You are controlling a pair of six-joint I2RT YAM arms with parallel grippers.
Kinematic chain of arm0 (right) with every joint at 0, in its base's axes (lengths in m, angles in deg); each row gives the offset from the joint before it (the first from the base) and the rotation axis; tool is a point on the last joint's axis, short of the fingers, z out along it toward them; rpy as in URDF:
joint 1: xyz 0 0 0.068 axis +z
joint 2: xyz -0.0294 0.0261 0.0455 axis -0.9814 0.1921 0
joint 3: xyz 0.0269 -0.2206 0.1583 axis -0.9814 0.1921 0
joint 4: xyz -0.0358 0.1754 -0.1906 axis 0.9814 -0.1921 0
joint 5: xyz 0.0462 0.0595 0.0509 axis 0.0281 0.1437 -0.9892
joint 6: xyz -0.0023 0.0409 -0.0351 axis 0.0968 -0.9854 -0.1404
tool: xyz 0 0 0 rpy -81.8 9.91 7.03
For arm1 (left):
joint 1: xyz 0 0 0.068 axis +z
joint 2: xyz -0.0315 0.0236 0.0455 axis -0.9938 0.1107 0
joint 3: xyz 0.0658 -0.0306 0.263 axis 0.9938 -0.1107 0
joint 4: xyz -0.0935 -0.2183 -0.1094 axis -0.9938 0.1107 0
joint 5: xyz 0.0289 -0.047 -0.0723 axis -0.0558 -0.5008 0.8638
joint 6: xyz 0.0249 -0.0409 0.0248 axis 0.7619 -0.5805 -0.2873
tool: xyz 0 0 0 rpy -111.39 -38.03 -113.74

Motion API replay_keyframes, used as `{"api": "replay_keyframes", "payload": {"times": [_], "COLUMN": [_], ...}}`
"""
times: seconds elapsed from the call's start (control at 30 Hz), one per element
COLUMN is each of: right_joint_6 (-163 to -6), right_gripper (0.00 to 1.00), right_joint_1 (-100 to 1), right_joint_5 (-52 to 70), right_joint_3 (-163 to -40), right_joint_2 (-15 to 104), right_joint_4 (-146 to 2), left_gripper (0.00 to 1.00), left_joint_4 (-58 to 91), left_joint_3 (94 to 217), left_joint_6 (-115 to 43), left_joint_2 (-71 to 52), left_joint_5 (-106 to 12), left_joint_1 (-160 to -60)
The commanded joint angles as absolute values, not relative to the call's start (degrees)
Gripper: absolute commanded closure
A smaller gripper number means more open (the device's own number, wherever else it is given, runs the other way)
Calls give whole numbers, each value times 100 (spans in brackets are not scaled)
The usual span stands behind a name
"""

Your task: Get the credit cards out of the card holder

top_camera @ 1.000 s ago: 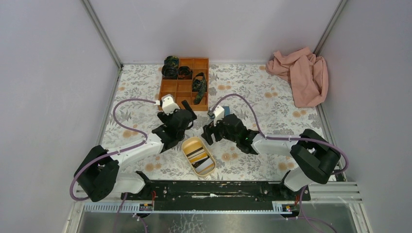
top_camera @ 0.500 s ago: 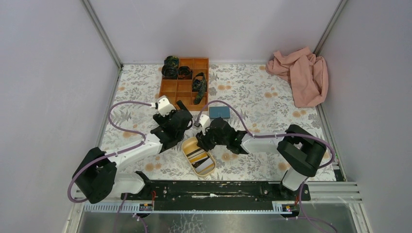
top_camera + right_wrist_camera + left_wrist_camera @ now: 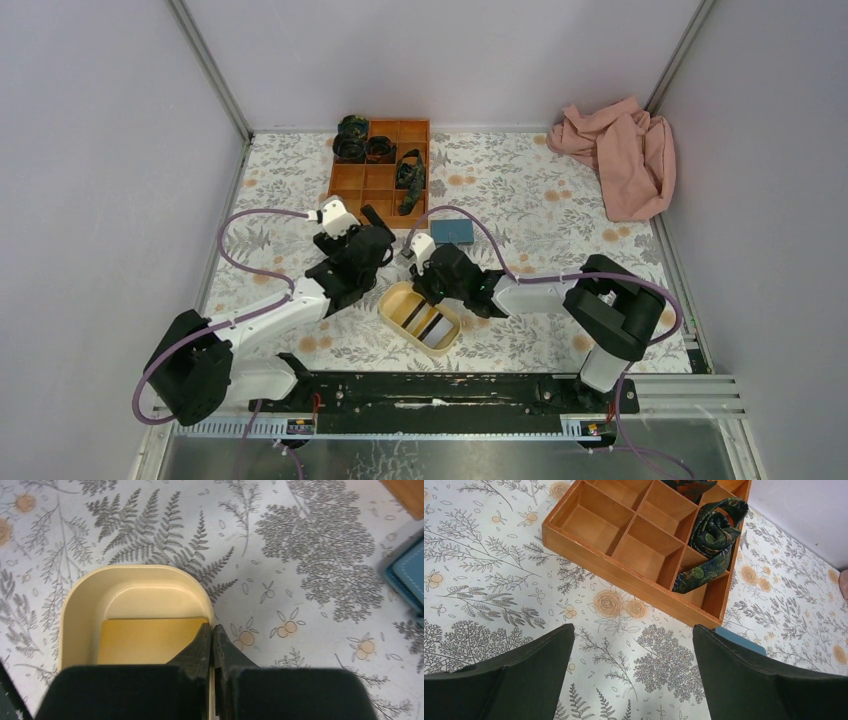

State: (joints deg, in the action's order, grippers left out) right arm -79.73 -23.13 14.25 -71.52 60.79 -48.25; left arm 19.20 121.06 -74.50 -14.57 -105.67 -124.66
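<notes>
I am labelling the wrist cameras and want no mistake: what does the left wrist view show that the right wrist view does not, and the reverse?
Only the left wrist view: the compartments of the wooden box, a rolled green patterned cloth in one, and the left gripper, open. Only the right wrist view: the yellow tray with a tan card inside, and the right gripper shut on its rim. Both: the floral table cover, an edge of the blue card holder, and some of the box.

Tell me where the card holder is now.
In the top view, the card holder lies on the table just right of the wooden box's near-right corner, beyond the right tool.
</notes>
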Motion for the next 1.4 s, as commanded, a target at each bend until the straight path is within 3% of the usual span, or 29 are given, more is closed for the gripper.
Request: {"api": "replay_keyframes", "payload": {"times": [0.0,0.3,0.33,0.4,0.43,0.5,0.7,0.9,1.13,1.37], "right_joint_6": [-8057,-8159,-8127,-8122,-8122,-8140,-8648,-8250,-8144,-8162], "right_gripper": [100,100,95,61,49,36,33,14,13,14], "right_joint_1": [-2302,-2312,-2317,-2314,-2319,-2339,-3097,-3572,-3635,-3661], "right_joint_5": [2155,3535,3541,3602,3723,4106,4491,4870,4606,4585], "right_joint_3": [-7207,-7068,-7059,-7052,-7036,-6916,-6155,-5205,-4901,-4928], "right_joint_2": [5878,5565,5561,5551,5535,5415,4398,3700,3609,3715], "right_joint_4": [-4673,-4646,-4628,-4611,-4586,-4470,-3949,-2879,-2361,-2343], "left_gripper": [5,3,1,0,0,0,8,13,17,20], "left_joint_4": [1554,1098,1007,896,844,633,-226,-151,142,267], "left_joint_3": [12026,11993,11991,12011,12021,12024,11918,12124,12192,11422], "left_joint_6": [-7297,-6905,-6792,-6637,-6516,-6119,-4387,-3199,-2941,-3008], "left_joint_2": [-1500,-1274,-1232,-1145,-1108,-1037,-928,-429,-418,-1172], "left_joint_5": [-10552,-10047,-9963,-9799,-9675,-9376,-8295,-7127,-6693,-6325], "left_joint_1": [-12433,-12436,-12434,-12434,-12434,-12436,-12460,-12509,-12624,-12627]}}
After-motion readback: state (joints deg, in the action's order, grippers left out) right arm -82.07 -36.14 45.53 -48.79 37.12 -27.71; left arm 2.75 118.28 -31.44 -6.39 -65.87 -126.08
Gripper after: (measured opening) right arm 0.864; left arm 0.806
